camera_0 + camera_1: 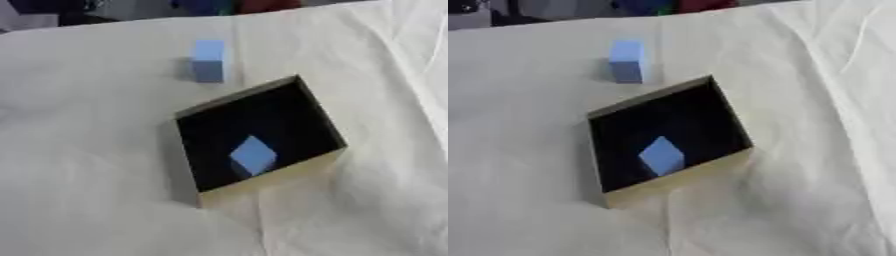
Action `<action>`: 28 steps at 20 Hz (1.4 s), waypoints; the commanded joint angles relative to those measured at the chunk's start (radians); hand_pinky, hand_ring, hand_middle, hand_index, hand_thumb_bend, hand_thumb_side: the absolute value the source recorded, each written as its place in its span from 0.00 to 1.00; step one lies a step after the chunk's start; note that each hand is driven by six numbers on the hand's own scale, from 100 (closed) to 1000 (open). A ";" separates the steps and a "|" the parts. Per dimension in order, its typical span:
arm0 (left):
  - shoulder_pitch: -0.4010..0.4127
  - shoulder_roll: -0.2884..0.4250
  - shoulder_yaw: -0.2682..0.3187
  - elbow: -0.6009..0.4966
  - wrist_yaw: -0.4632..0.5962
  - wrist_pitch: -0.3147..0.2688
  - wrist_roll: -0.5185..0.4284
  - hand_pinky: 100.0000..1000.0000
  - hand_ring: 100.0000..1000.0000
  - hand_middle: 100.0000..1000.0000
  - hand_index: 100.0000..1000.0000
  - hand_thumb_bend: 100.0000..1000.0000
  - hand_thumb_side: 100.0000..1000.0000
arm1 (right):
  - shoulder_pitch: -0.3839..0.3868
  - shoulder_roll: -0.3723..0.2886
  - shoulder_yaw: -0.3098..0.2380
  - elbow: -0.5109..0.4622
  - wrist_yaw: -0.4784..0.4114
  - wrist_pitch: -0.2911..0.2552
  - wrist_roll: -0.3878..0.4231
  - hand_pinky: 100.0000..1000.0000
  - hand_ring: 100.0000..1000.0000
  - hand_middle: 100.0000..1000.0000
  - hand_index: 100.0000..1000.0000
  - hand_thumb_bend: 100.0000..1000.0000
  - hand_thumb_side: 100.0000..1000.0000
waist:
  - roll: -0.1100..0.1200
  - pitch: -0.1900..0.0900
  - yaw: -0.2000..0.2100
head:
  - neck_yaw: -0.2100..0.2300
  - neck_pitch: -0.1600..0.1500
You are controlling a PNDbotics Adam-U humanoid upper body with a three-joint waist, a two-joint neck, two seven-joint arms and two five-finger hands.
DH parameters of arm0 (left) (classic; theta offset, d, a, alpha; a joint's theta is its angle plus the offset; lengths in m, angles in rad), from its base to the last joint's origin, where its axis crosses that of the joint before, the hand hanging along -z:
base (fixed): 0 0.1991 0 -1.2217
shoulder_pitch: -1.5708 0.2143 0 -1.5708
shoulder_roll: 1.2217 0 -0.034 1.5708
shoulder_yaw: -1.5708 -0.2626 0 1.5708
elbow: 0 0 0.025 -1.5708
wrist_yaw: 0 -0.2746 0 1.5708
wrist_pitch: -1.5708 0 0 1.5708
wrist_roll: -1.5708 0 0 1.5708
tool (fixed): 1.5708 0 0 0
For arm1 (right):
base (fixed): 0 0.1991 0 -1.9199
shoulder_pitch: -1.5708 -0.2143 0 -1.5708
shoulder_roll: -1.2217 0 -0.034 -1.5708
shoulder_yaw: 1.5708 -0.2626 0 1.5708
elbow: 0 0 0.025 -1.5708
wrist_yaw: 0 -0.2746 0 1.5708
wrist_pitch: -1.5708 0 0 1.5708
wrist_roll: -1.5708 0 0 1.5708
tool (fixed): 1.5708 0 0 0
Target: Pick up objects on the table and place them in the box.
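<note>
An open box [324, 161] with a black inside and pale outer walls sits near the middle of the table, turned at an angle. One light blue block [254, 155] lies inside it, toward the front wall. A second light blue block [208, 61] stands upright on the cloth just beyond the left half of the box's far wall, apart from it. Neither hand shows in either view.
A wrinkled cream cloth [87, 165] covers the whole table, with folds running down the right side. The table's far edge runs along the top, with dark, blue and red shapes [219, 6] behind it.
</note>
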 commanded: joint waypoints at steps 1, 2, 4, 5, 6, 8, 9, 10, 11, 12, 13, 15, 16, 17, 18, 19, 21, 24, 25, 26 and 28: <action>-0.063 -0.020 -0.016 0.087 -0.050 -0.037 -0.099 0.81 0.78 0.77 0.98 0.53 0.61 | -0.015 -0.010 -0.007 -0.015 -0.007 0.009 -0.002 0.84 0.75 0.70 0.95 0.00 1.00 | -0.003 -0.020 -0.004 | 0.007 -0.006; -0.081 -0.034 -0.020 0.115 -0.068 -0.046 -0.120 0.81 0.78 0.78 0.98 0.56 0.62 | -0.015 -0.009 -0.007 -0.015 -0.008 0.011 -0.001 0.84 0.75 0.70 0.95 0.00 1.00 | -0.003 -0.019 -0.005 | 0.008 -0.007; -0.114 -0.063 -0.028 0.175 -0.104 -0.064 -0.154 0.82 0.79 0.78 0.99 0.59 0.62 | -0.016 -0.006 -0.006 -0.015 -0.009 0.015 0.000 0.84 0.75 0.70 0.95 0.00 1.00 | -0.003 -0.019 -0.008 | 0.011 -0.009; -0.128 -0.076 -0.032 0.204 -0.123 -0.072 -0.168 0.82 0.80 0.79 0.99 0.62 0.63 | -0.016 -0.004 -0.006 -0.015 -0.009 0.016 0.001 0.84 0.75 0.70 0.95 0.00 1.00 | -0.003 -0.018 -0.010 | 0.011 -0.011; -0.140 -0.090 -0.035 0.231 -0.143 -0.080 -0.179 0.82 0.80 0.79 0.99 0.63 0.64 | -0.016 -0.003 -0.006 -0.015 -0.009 0.017 0.002 0.84 0.75 0.70 0.95 0.00 1.00 | -0.003 -0.018 -0.011 | 0.012 -0.012; -0.159 -0.116 -0.040 0.278 -0.172 -0.098 -0.199 0.83 0.81 0.80 1.00 0.65 0.62 | -0.017 0.000 -0.005 -0.015 -0.009 0.022 0.003 0.84 0.75 0.70 0.95 0.00 1.00 | -0.005 -0.017 -0.014 | 0.013 -0.012; -0.166 -0.129 -0.042 0.297 -0.182 -0.108 -0.208 0.83 0.81 0.81 1.00 0.65 0.61 | -0.017 0.001 -0.005 -0.015 -0.009 0.024 0.004 0.84 0.75 0.70 0.95 0.00 1.00 | -0.006 -0.016 -0.015 | 0.015 -0.010; -0.173 -0.141 -0.044 0.314 -0.190 -0.118 -0.218 0.84 0.82 0.82 1.00 0.65 0.60 | -0.017 0.002 -0.006 -0.015 -0.009 0.026 0.004 0.84 0.75 0.70 0.95 0.00 1.00 | -0.007 -0.016 -0.017 | 0.019 -0.007; -0.178 -0.154 -0.046 0.329 -0.194 -0.127 -0.227 0.84 0.82 0.83 1.00 0.65 0.58 | -0.017 0.004 -0.006 -0.015 -0.009 0.028 0.004 0.84 0.75 0.70 0.95 0.00 1.00 | -0.008 -0.016 -0.018 | 0.025 -0.006; -0.184 -0.164 -0.047 0.342 -0.196 -0.137 -0.238 0.84 0.82 0.83 1.00 0.64 0.57 | -0.017 0.005 -0.007 -0.015 -0.010 0.030 0.004 0.84 0.75 0.70 0.95 0.00 1.00 | -0.009 -0.015 -0.019 | 0.030 -0.005; -0.189 -0.174 -0.049 0.352 -0.198 -0.146 -0.247 0.85 0.83 0.84 1.00 0.62 0.54 | -0.016 0.007 -0.008 -0.015 -0.010 0.031 0.003 0.84 0.74 0.70 0.94 0.00 1.00 | -0.010 -0.015 -0.020 | 0.039 -0.003; -0.201 -0.192 -0.052 0.371 -0.211 -0.160 -0.265 0.86 0.84 0.85 1.00 0.59 0.49 | -0.015 0.011 -0.009 -0.015 -0.013 0.035 0.002 0.84 0.74 0.70 0.94 0.00 1.00 | -0.010 -0.014 -0.022 | 0.054 -0.002; -0.206 -0.200 -0.053 0.380 -0.223 -0.166 -0.273 0.86 0.85 0.86 1.00 0.58 0.48 | -0.015 0.013 -0.009 -0.015 -0.014 0.036 0.002 0.84 0.74 0.69 0.94 0.00 1.00 | -0.011 -0.013 -0.023 | 0.060 -0.002; -0.209 -0.207 -0.053 0.389 -0.232 -0.173 -0.281 0.87 0.86 0.87 1.00 0.57 0.46 | -0.015 0.015 -0.008 -0.015 -0.015 0.037 0.002 0.84 0.74 0.69 0.94 0.00 1.00 | -0.011 -0.013 -0.024 | 0.065 -0.003; -0.213 -0.213 -0.053 0.399 -0.239 -0.179 -0.290 0.88 0.86 0.87 1.00 0.57 0.45 | -0.014 0.016 -0.008 -0.015 -0.016 0.038 0.003 0.84 0.74 0.69 0.94 0.00 1.00 | -0.012 -0.012 -0.025 | 0.069 -0.004; -0.215 -0.218 -0.052 0.407 -0.244 -0.184 -0.301 0.88 0.86 0.87 1.00 0.56 0.45 | -0.014 0.018 -0.008 -0.015 -0.016 0.039 0.003 0.84 0.74 0.69 0.94 0.00 1.00 | -0.012 -0.012 -0.026 | 0.071 -0.005; -0.220 -0.229 -0.047 0.428 -0.250 -0.189 -0.321 0.88 0.87 0.88 1.00 0.55 0.43 | -0.013 0.021 -0.009 -0.015 -0.017 0.041 0.001 0.84 0.74 0.69 0.94 0.00 1.00 | -0.013 -0.010 -0.030 | 0.076 -0.006; -0.229 -0.244 -0.036 0.464 -0.255 -0.190 -0.336 0.89 0.87 0.88 1.00 0.55 0.42 | -0.012 0.026 -0.010 -0.015 -0.018 0.044 -0.002 0.84 0.73 0.69 0.94 0.00 1.00 | -0.013 -0.008 -0.036 | 0.081 -0.011; -0.232 -0.248 -0.033 0.474 -0.256 -0.190 -0.337 0.89 0.87 0.88 1.00 0.54 0.41 | -0.012 0.028 -0.010 -0.015 -0.019 0.044 -0.003 0.84 0.73 0.69 0.94 0.00 1.00 | -0.013 -0.007 -0.039 | 0.082 -0.012; -0.235 -0.253 -0.032 0.485 -0.258 -0.190 -0.339 0.89 0.87 0.88 1.00 0.54 0.40 | -0.012 0.030 -0.010 -0.015 -0.019 0.046 -0.003 0.84 0.73 0.68 0.94 0.00 1.00 | -0.013 -0.006 -0.042 | 0.084 -0.014; -0.242 -0.263 -0.029 0.503 -0.263 -0.195 -0.344 0.89 0.87 0.88 1.00 0.53 0.39 | -0.013 0.034 -0.011 -0.015 -0.021 0.048 -0.005 0.84 0.73 0.68 0.94 0.00 1.00 | -0.013 -0.004 -0.048 | 0.087 -0.018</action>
